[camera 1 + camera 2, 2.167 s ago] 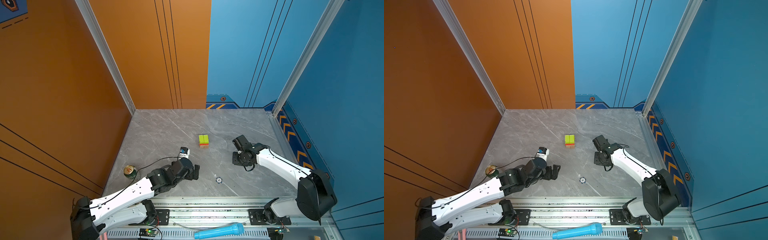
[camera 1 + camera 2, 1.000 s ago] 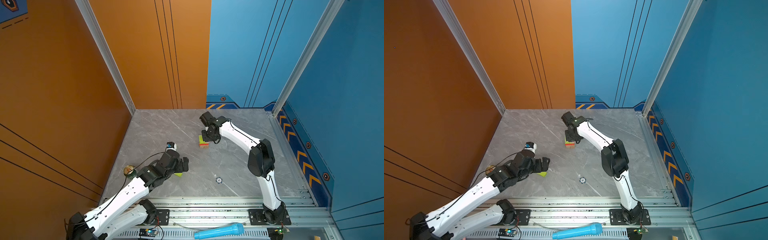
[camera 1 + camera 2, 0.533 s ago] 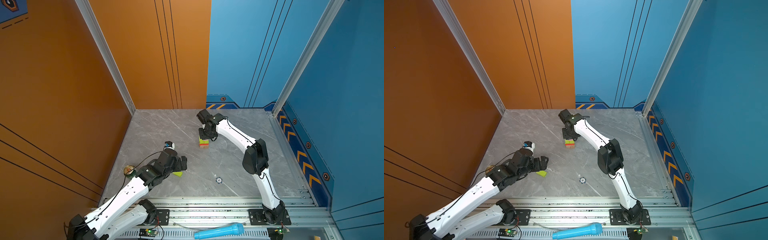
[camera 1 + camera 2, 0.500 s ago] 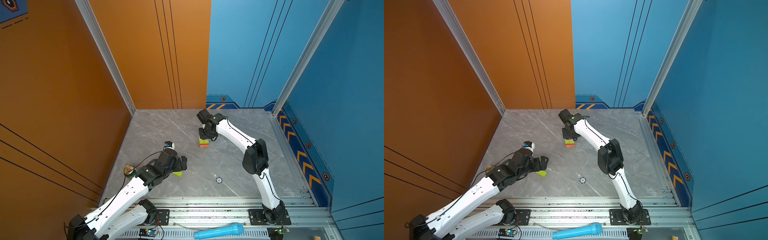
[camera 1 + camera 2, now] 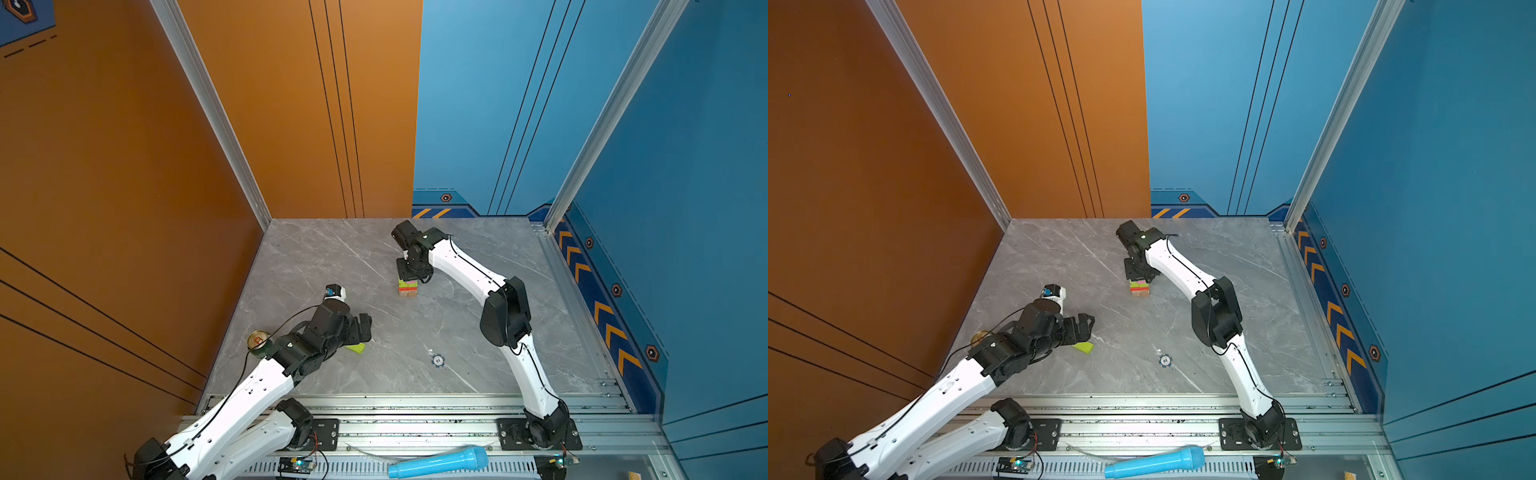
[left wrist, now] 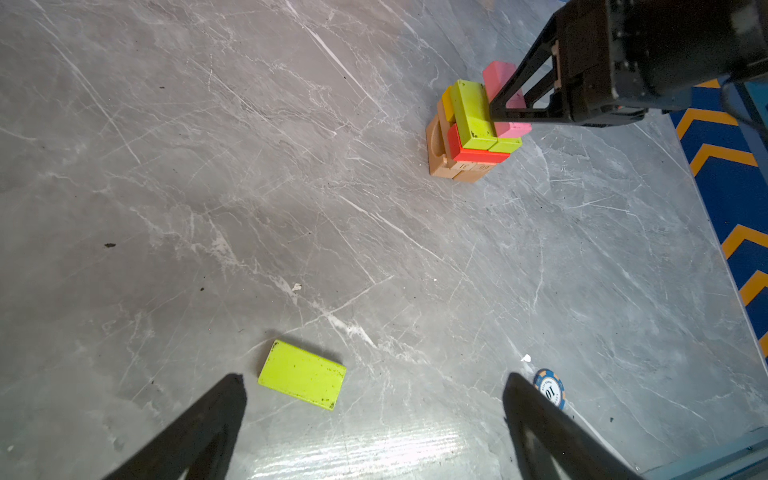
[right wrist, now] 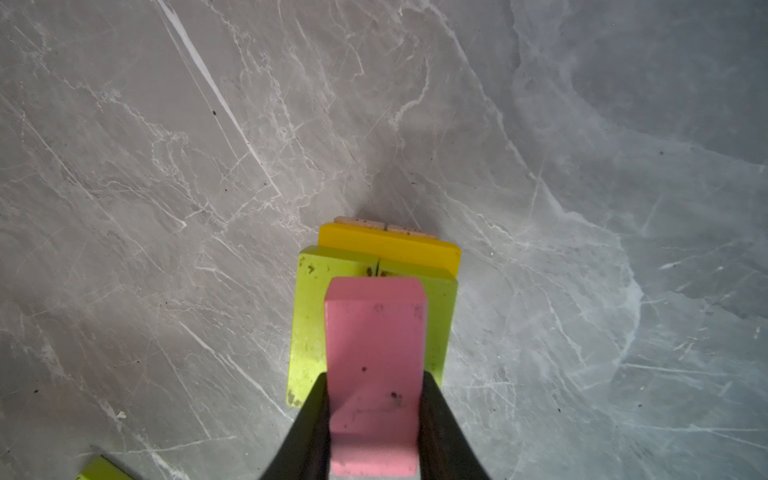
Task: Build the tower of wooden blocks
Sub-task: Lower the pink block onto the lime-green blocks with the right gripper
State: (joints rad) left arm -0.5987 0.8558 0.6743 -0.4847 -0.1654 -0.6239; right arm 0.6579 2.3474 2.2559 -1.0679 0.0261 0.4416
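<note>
Right wrist view: R gripper [image 7: 375, 388] pinches pink block [image 7: 374, 332] right over lime-green top layer [image 7: 307, 324] of tower [image 6: 469, 133] (contact: can't tell), tan, red/yellow, lime tiers done on grey table [image 6: 166, 166]; L gripper [image 6: 374, 386] spread wide by loose lime block [image 6: 302, 374], not yet stacked.

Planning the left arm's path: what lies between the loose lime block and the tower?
Only bare table from lime block to tower, per the left wrist view.
</note>
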